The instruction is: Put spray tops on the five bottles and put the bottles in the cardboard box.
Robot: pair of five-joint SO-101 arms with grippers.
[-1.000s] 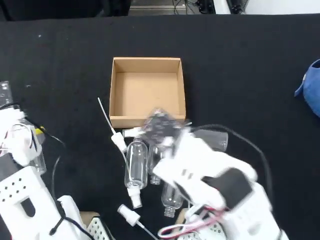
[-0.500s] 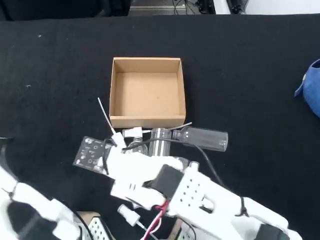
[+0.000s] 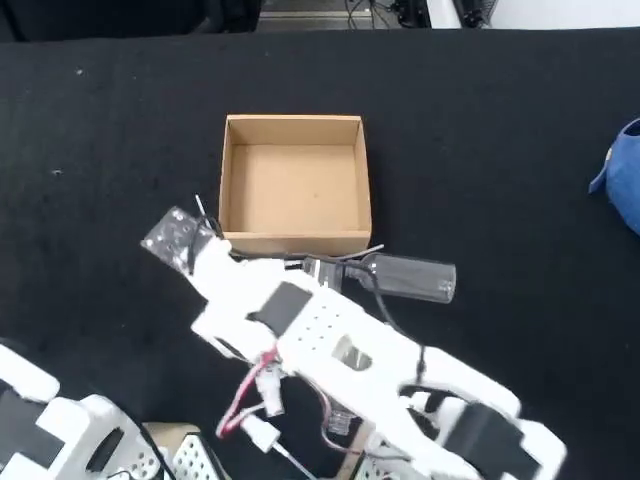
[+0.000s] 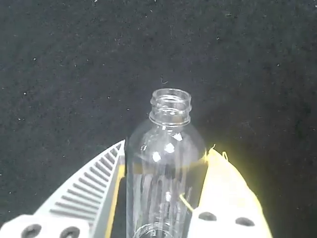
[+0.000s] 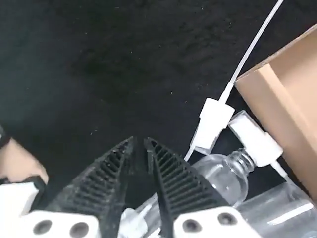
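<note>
High view: fixed overhead, facing down on the black table (image 3: 500, 150). Left wrist view: close, along a clear bottle (image 4: 166, 148). Right wrist view: close, oblique; shares cardboard box (image 5: 292, 99) corner with high view.

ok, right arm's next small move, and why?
Probably open the right gripper and lower it onto the loose spray top: its jaws are shut on nothing near that top, and the left gripper holds an uncapped bottle needing one.

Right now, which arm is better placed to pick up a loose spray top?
Right. The right gripper is empty and hovers beside the loose spray top near the cardboard box; the left gripper is clamped on an uncapped bottle.
</note>
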